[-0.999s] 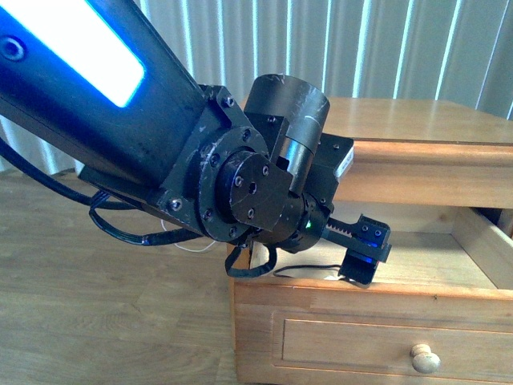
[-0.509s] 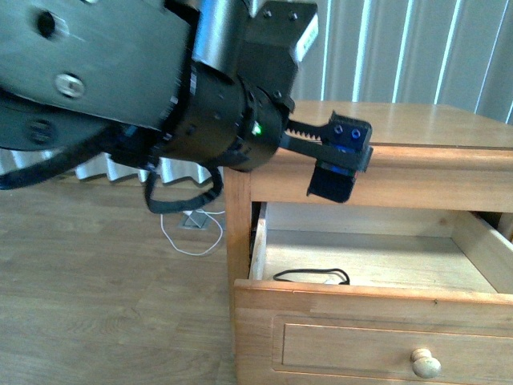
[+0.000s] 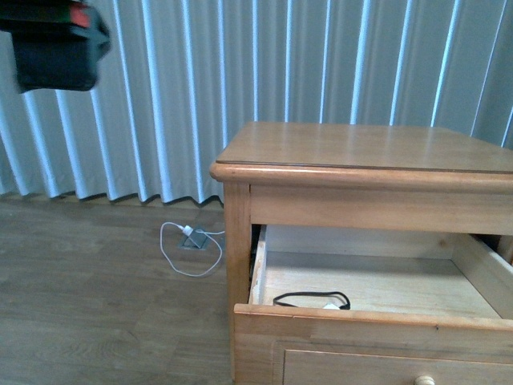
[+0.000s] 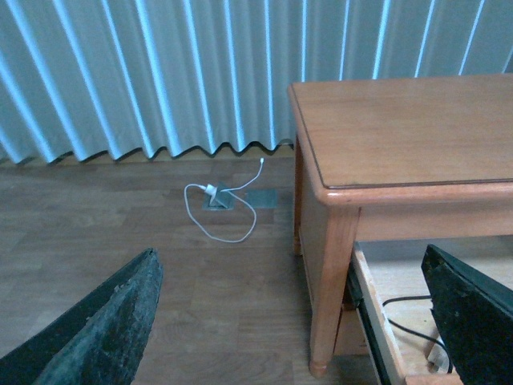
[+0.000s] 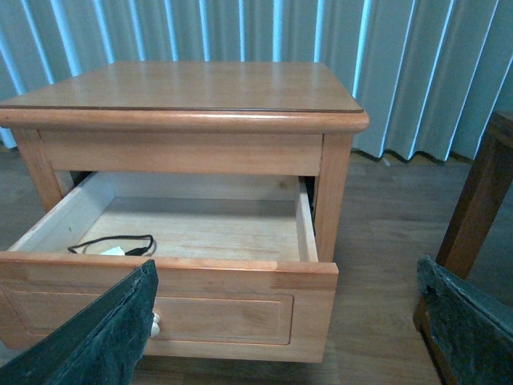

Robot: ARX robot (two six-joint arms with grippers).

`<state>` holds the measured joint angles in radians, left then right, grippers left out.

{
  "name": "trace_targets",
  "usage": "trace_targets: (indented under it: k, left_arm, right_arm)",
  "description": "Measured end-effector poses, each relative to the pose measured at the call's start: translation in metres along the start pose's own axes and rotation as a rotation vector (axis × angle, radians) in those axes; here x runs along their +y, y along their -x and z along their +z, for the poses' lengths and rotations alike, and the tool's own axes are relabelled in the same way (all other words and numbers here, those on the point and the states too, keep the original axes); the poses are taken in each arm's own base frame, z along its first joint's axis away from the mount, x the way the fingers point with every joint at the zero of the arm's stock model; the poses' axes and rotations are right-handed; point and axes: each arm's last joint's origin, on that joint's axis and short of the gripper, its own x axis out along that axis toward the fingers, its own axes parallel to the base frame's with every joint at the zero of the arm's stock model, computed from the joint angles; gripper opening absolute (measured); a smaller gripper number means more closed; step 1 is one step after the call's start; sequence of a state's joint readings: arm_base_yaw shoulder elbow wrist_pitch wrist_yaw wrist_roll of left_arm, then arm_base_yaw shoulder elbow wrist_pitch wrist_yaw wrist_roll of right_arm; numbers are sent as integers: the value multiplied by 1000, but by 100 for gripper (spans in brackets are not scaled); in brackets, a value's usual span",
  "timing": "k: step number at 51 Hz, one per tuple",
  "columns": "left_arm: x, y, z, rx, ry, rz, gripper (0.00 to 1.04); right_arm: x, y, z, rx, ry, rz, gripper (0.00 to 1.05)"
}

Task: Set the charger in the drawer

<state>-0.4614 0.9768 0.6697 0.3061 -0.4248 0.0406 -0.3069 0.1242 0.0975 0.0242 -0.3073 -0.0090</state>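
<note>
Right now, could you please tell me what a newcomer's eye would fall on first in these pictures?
The open drawer of the honey-brown nightstand draws the eye first, filling the right wrist view. Inside it, near the front rim, lies the charger, its black cable curled beside the white block. On the floor by the curtain lies a thin white looped cable, apart from the nightstand.

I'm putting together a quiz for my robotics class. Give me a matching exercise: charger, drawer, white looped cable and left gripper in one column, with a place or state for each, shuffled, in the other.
Column one
1. charger
2. drawer
3. white looped cable
4. left gripper

Column two
A. on the floor by the curtain
B. open and empty
C. pulled open
D. lying in the drawer

Pairs: 1-D, 2-C, 3-A, 4-B
</note>
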Motion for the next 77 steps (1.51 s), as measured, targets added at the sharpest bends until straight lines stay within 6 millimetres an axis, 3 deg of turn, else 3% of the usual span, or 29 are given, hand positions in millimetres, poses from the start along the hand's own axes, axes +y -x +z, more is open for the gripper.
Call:
trace_targets:
  k: [10,23,37,43,62,67,77]
  left_arm:
    - [28,48,-18,22,59,99,99]
    - [45,98,-43,25,162,181,99]
    - [46,104,-48,23,201,190,99]
    - [52,106,-62,-1,110,31,76]
    - [68,105,-106,8,51,25,6]
    - [77,106,-114,6,49,39,4]
    - [77,106,-124,9,48,35,4]
  right_arm:
    - [0,0,0,0,0,0,96]
    - [0,0,0,0,0,0,96]
    - [0,0,0,0,0,-1,96]
    - [0,0,0,0,0,-2,96]
    - [0,0,0,0,0,-2,96]
    - [0,0,0,0,0,-1,96]
    - [0,0,0,0,0,-2,96]
